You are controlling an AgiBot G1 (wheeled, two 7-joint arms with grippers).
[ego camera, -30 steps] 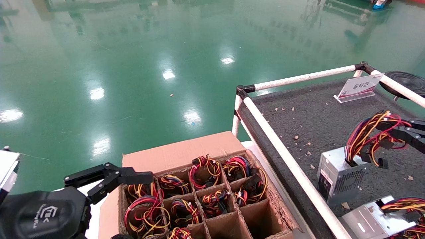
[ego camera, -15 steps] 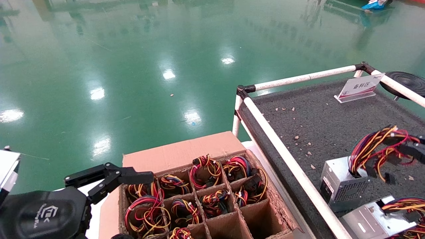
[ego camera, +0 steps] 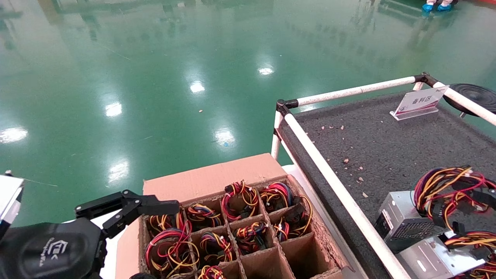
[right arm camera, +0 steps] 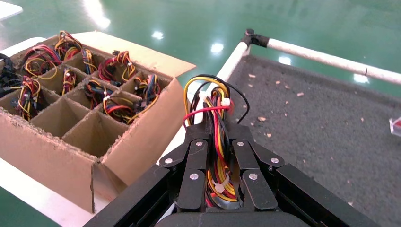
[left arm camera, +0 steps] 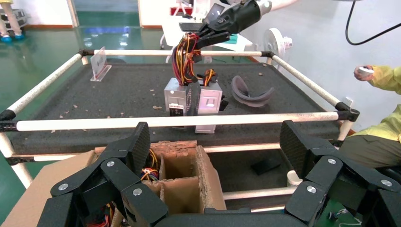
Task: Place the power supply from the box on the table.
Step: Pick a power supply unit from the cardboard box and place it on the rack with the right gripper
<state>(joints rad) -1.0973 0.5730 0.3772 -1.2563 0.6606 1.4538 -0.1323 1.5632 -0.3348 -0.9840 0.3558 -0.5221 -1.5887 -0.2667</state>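
A silver power supply (ego camera: pixel 403 224) stands low on the dark speckled table (ego camera: pixel 372 143), near its front right. My right gripper (right arm camera: pixel 215 130) is shut on its red, yellow and black wire bundle (right arm camera: pixel 213 101). The left wrist view shows that gripper (left arm camera: pixel 215 35) above the unit (left arm camera: pixel 182 99). The brown cardboard box (ego camera: pixel 217 178) sits left of the table, with wired units in several grid cells. My left gripper (ego camera: pixel 155 207) hangs open at the box's far left corner, holding nothing.
A second power supply (ego camera: pixel 438 259) lies just in front of the held one. A white sign (ego camera: pixel 420 101) and a black disc (ego camera: pixel 474 95) sit at the table's far side. White tube rails (ego camera: pixel 329 174) edge the table. A person in yellow (left arm camera: pixel 383 80) sits beside it.
My right gripper has carried the power supply down and toward the near right, beside the second unit. The left arm has not moved.
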